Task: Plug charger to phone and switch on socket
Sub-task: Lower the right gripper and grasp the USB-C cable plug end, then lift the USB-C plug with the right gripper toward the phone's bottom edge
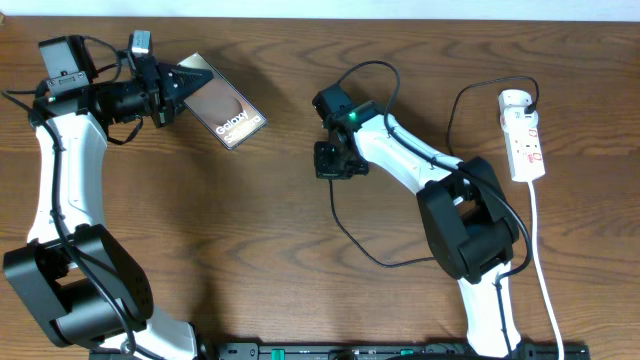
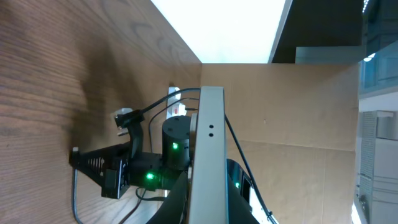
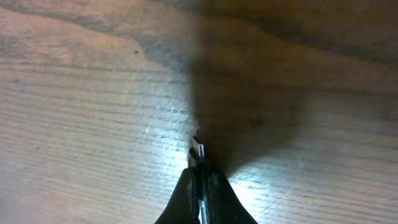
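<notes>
**Phone held on the left, charger tip pinched on the right**

On my far left, the left gripper [image 1: 192, 82] has its fingers closed on the upper-left end of the phone [image 1: 230, 112]. The phone lies at a slant, face up, with its white lettering showing. In the left wrist view I see it edge-on as a grey slab running up the middle. I cannot tell whether its far end rests on the table [image 1: 250, 220] or hangs just above it.

Near the centre, the right gripper [image 1: 330, 162] points down at the wood, well apart from the phone. The right wrist view shows its fingers pressed together on the charger [image 3: 199, 147], whose small metal tip pokes out just past the fingertips, close above the table. From that gripper the charger trails toward me as a thin black line, then curves right and passes under the right arm.

At the far right, the socket [image 1: 524, 135] lies flat near the table's back edge. Its thick white cord [image 1: 540, 260] runs down toward me. I see red on its face, but I cannot tell how the switches are set.
</notes>
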Controlling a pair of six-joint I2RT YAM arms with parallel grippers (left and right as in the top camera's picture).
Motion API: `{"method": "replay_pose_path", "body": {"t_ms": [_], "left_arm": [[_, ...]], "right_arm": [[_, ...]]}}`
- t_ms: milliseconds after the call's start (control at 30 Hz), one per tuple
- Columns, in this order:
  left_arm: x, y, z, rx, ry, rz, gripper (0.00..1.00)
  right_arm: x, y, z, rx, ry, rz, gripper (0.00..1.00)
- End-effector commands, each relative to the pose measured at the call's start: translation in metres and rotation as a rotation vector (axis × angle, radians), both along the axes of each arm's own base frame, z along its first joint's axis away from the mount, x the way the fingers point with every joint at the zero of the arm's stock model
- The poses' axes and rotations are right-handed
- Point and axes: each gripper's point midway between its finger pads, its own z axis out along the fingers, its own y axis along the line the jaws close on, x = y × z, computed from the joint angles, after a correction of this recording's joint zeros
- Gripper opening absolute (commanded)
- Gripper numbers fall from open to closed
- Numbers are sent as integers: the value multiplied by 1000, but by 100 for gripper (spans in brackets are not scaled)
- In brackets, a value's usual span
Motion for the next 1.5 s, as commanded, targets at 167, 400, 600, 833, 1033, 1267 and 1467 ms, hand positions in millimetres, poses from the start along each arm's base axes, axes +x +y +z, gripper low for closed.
{"method": "replay_pose_path", "body": {"t_ms": [167,400,600,833,1033,1267,1467], "left_arm": [[-4,-4,18,-17,-51,-26,7],[-4,-4,18,-17,-51,-27,7],[-4,-4,18,-17,-52,-27,7],[-4,-4,18,-17,-51,-27,7],[-4,-4,18,-17,-51,-27,7],[-4,-4,18,-17,-51,-27,7],[-4,-4,18,-17,-51,-27,7]], "right_arm": [[32,-29,1,-295,-220,101,1],[10,-12,-10,-236,-137,129,1],[-6,-19,-18,-184,-9,67,10],[-15,-21,-32,-148,71,57,13],[-13,-20,-27,-138,75,61,26],[-18,-26,-22,-170,102,69,34],[-19,-28,-27,-185,109,33,20]]}}
